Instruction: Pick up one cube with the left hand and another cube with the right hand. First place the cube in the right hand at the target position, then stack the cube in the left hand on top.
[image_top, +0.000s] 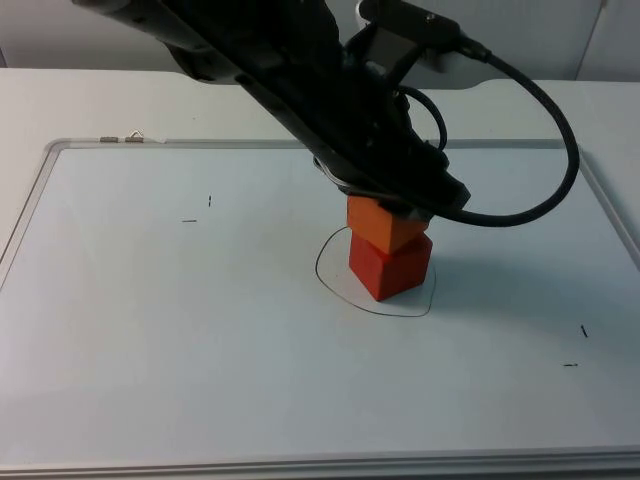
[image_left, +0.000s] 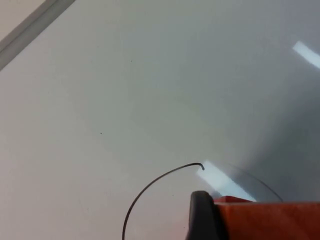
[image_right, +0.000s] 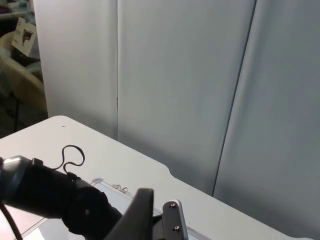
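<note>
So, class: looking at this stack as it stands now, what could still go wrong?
1. The small orange block sits twisted on the red block, overhanging slightly, so it might slip when released.
2. The left hand is at the orange block; pulling away crookedly could drag or topple the stack.
3. The red block lies near the edge of the hand-drawn black outline; a nudge could push it out.

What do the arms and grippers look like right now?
The left arm is thick, glossy black and rounded; its left gripper, at the orange cube, has a matte black fingertip. The right gripper, waiting, facing the wall, shows a black fingertip.
</note>
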